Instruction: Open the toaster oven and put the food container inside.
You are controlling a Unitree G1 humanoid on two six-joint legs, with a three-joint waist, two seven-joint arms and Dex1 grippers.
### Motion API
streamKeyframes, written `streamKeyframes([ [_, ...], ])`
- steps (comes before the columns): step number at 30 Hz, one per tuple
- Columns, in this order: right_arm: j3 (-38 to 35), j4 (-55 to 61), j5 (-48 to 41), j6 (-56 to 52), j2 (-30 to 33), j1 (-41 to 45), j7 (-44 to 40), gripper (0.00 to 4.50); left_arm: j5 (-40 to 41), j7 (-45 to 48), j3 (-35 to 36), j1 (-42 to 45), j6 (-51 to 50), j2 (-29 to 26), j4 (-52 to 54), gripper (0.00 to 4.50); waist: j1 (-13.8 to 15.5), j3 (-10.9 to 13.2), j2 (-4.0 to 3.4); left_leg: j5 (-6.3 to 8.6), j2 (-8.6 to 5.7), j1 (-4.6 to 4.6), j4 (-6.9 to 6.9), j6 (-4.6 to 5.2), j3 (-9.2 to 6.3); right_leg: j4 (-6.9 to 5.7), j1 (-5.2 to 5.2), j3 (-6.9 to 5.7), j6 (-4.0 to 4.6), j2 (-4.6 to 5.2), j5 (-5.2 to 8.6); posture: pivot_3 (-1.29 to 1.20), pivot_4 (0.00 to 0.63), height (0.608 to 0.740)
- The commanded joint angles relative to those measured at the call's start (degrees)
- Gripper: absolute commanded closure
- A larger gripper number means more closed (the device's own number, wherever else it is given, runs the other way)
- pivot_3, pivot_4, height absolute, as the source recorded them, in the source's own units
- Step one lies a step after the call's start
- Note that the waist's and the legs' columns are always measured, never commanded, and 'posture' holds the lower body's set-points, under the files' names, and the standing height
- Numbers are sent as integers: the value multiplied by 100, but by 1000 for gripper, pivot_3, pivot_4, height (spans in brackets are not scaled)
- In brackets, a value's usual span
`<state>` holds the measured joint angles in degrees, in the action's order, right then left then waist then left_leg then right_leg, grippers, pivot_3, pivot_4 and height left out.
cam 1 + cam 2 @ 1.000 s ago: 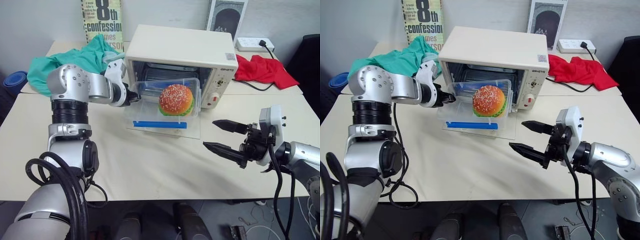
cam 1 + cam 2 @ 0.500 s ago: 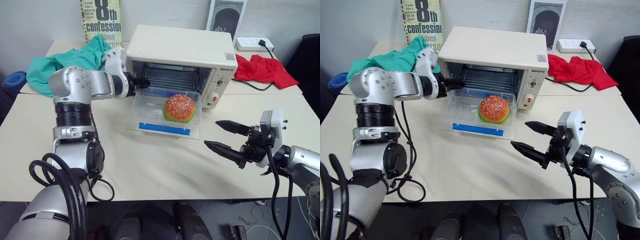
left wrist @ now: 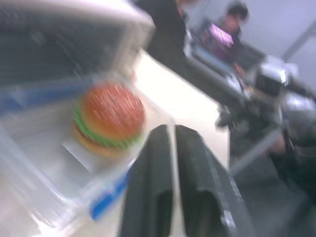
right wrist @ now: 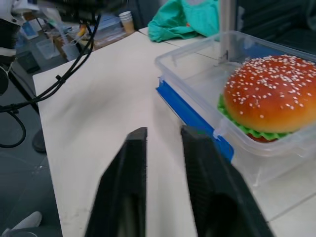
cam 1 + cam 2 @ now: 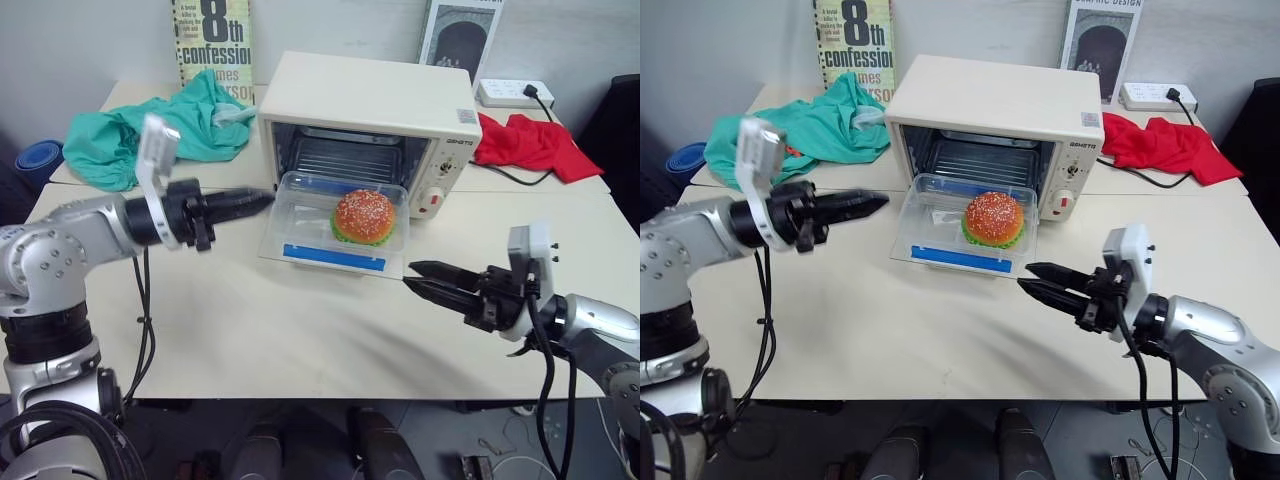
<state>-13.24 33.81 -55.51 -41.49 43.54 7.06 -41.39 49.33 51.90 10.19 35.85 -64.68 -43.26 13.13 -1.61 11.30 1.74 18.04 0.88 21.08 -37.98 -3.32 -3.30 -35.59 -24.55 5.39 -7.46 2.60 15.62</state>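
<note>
Left gripper [image 5: 262, 199] has drawn back from the oven mouth, fingers now pressed together, empty. Right gripper [image 5: 418, 278] has closed from wide to a narrow gap, also empty. Food container [image 5: 340, 222] sits on the lowered glass door of the toaster oven [image 5: 370, 100], not yet on the rack. Looks light, stiff, slick plastic; likely best pushed or pinched at the blue-clipped near edge. Left tips are just beside its left rim, right tips near its front right corner; neither touches.
</note>
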Motion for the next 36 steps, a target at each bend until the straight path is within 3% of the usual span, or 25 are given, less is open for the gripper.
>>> streamKeyframes([
  [1, 458, -104, 508, 207, -92, 175, -17, 4477, -838, 381, -876, -357, 1039, -233, 448, 4500, 2, 0, -1, 0, 1, 0, 3, 0, 0, 1, -1, 0, 2, -2, 1, 0, 150, 740],
  [5, 1225, -617, 1458, 415, -396, 650, 278, 4477, -1832, -237, -1644, -275, 1753, 227, -10, 4500, 3, 0, 0, 1, 1, 4, 3, 3, 0, 2, -4, 0, 3, -3, 2, 0, 150, 740],
  [11, 1800, -1614, 2639, 930, -1115, 1452, 758, 4477, -2299, -1245, -1552, 116, 1992, 1262, -533, 4500, 5, 0, 0, -1, 2, 18, -1, 13, -2, -4, -17, -1, -3, -4, -2, 0, 150, 740],
  [19, 1749, -3105, 3591, 1718, -2007, 2454, 1332, 4477, -2988, -2385, -1386, 782, 2543, 2166, -1579, 4500, -1, 0, -1, -2, 1, 14, -1, 12, 4, -15, -25, 0, -4, 0, -3, 0, 150, 740],
  [27, 1368, -4923, 4039, 2716, -2650, 3534, 1826, 4477, -3413, -3094, -1030, 1876, 3566, 2986, -3539, 4500, -1, -1, -2, -5, -1, 20, 2, 7, 6, -15, -33, -1, -7, 3, -4, 0, 150, 740],
  [31, 1196, -4705, 3841, 2592, -2705, 3505, 1705, 4477, -3346, -2995, -824, 2006, 3653, 2989, -3699, 4500, -25, -1, -2, -9, 0, 33, 7, 0, 16, -37, -55, 5, -8, 4, -5, 0, 150, 740],
  [36, 1060, -2422, 2897, 1228, -2182, 2376, 1151, 4477, -2573, -1652, -645, 1296, 2872, 2034, -1955, 4500, -73, -2, -5, -14, 7, 54, 31, -8, 24, -47, -94, 15, -7, 0, -4, 0, 150, 740],
])
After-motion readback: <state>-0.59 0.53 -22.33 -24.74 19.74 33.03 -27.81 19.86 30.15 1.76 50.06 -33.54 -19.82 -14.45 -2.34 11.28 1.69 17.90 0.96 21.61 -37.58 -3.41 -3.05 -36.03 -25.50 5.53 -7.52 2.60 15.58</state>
